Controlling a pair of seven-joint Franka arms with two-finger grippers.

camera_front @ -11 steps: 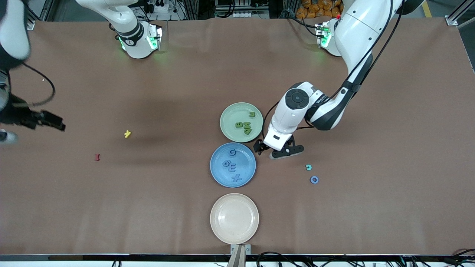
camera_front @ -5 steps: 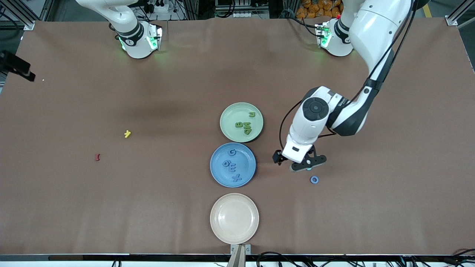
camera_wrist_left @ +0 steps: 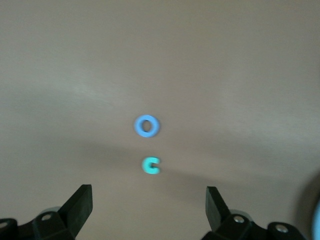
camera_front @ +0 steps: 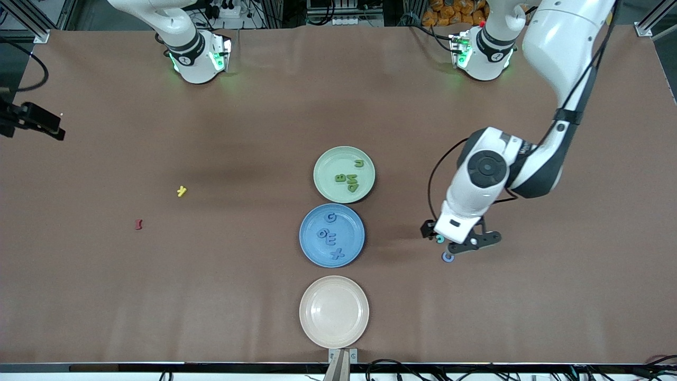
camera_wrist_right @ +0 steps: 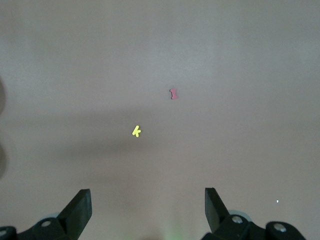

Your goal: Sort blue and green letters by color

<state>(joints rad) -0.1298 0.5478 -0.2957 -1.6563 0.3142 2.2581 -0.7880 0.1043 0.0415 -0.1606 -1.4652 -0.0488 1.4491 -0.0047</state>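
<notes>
Blue letters [camera_front: 331, 236] read G, E, X.

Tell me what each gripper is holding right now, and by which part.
Nothing is held. The left gripper hangs with open jaws over the teal C letter and the blue O letter; the right gripper waits open above the table.

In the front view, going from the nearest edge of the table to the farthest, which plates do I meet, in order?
Cream plate → blue plate, holding blue letters → green plate, holding green letters.
</notes>
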